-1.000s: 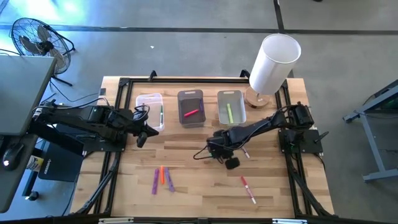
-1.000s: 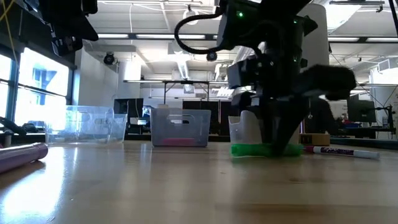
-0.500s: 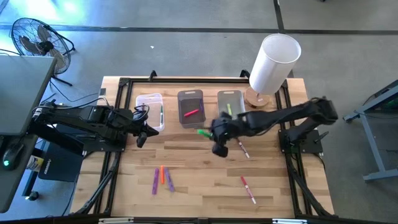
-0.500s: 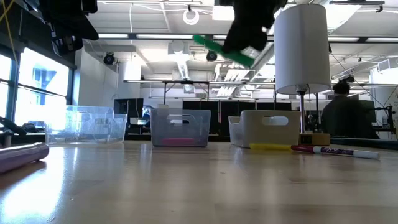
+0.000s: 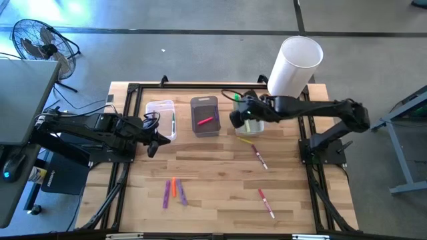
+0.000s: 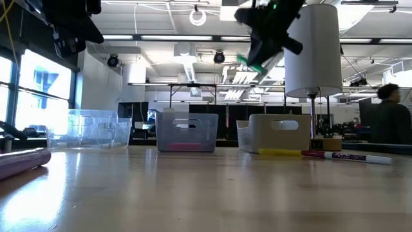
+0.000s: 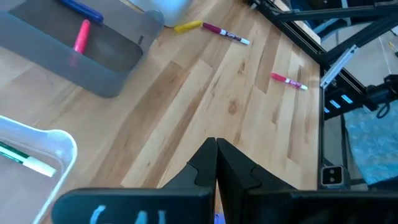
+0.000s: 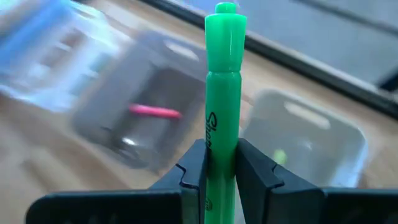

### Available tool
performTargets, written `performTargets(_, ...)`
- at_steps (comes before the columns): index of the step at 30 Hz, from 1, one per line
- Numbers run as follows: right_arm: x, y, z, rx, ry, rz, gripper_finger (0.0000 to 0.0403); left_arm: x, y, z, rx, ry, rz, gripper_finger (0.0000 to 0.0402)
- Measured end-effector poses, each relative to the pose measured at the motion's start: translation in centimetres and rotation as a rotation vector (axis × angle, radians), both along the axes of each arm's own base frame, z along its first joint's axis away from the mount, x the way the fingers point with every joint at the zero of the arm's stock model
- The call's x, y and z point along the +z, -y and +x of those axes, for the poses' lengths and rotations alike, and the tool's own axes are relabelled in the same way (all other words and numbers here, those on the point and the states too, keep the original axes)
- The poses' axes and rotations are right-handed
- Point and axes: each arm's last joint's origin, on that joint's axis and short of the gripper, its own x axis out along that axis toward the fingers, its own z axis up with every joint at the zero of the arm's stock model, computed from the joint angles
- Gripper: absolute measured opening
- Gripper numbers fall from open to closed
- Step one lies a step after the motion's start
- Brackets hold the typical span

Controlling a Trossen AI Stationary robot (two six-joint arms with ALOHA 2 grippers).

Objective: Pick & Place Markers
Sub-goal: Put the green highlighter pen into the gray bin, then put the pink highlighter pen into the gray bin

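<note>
The left gripper (image 5: 152,141) waits at the left side of the table (image 5: 220,180), just in front of the clear bin (image 5: 161,117). In the left wrist view its 2 fingers (image 7: 208,167) press flat against each other with nothing between them.

The clear bin holds 1 white-barrelled green marker (image 5: 173,123) along its right wall. Next comes the dark grey bin (image 5: 204,116), with 1 pink marker (image 5: 206,121) lying in it. On the bare wood toward the front of the table, 3 markers lie close together: a purple marker (image 5: 167,194), an orange marker (image 5: 173,187) and a second purple marker (image 5: 182,194).

The right gripper (image 5: 241,111) is raised above the table, over the left edge of the pale grey bin (image 5: 247,115), the rightmost of the 3 bins. Its 2 fingers (image 8: 253,168) are clamped on a bright green marker (image 8: 222,93), which stands straight out past the fingertips. The low view shows this marker (image 6: 250,64) high in the air, tilted.

Just in front of the pale grey bin lies a yellow marker (image 5: 246,140), and beside it a red-and-white marker (image 5: 259,159). Another red-and-white marker (image 5: 266,203) lies well apart from them, near the table's front edge. A white cylinder (image 5: 294,67) stands at the back right corner.
</note>
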Motion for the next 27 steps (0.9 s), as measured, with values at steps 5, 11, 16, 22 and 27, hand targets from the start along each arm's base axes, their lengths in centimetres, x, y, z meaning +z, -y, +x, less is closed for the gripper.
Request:
performTargets(5,-3.3,2.5,0.3,-0.128,-0.138,0.140,0.0050,0.0,-0.1,0.0,0.024,0.001,0.015,0.0000)
performTargets(11,-6.9,3.9,0.8,-0.179,-0.298,0.260,0.0076,0.0,-0.1,0.0,0.036,0.001,0.023,0.0000)
performTargets(16,-7.7,4.1,1.1,-0.188,-0.323,0.277,0.0110,-0.3,-0.3,0.3,0.086,-0.017,0.059,0.0005)
performTargets(22,-7.1,4.0,0.8,-0.182,-0.308,0.279,0.0154,-0.8,-0.2,0.9,0.098,-0.058,0.075,0.0064)
performTargets(27,-5.8,3.6,0.2,-0.171,-0.277,0.272,0.0179,-1.1,-0.1,1.7,0.097,-0.081,0.080,0.0116)
